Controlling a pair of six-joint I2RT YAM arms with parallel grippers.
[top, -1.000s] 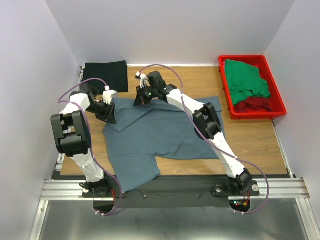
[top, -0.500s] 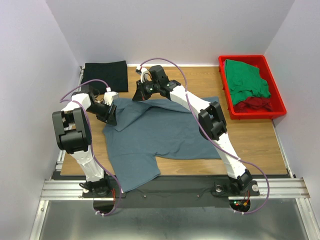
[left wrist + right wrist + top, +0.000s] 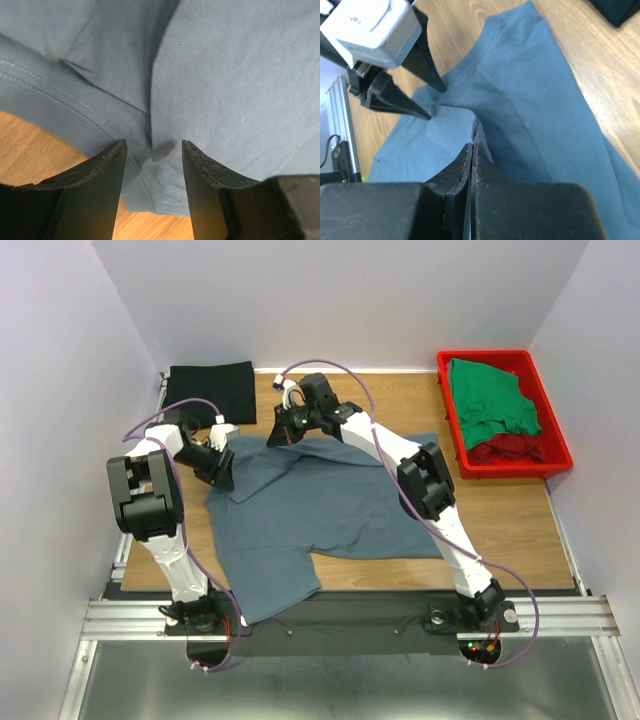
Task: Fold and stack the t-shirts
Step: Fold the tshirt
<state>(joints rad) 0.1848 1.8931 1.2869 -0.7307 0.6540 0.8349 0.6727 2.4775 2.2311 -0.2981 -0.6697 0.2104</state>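
The left fingers (image 3: 116, 162) are spreading, releasing the hem of the blue shirt (image 3: 330, 505) lying on the counter (image 3: 500, 510), while the right fingers (image 3: 472, 157) are keeping its far edge clenched, suggesting a regrip

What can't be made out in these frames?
- Top view: dark red t-shirt is mostly covered by the green t-shirt in the red tray.
- Right wrist view: how much blue-grey t-shirt the shut right gripper pinches; its own fingers cover it.
- Left wrist view: whether the open left gripper touches the cloth; the frame crops everything else.
- Top view: black t-shirt fold layers are too small.
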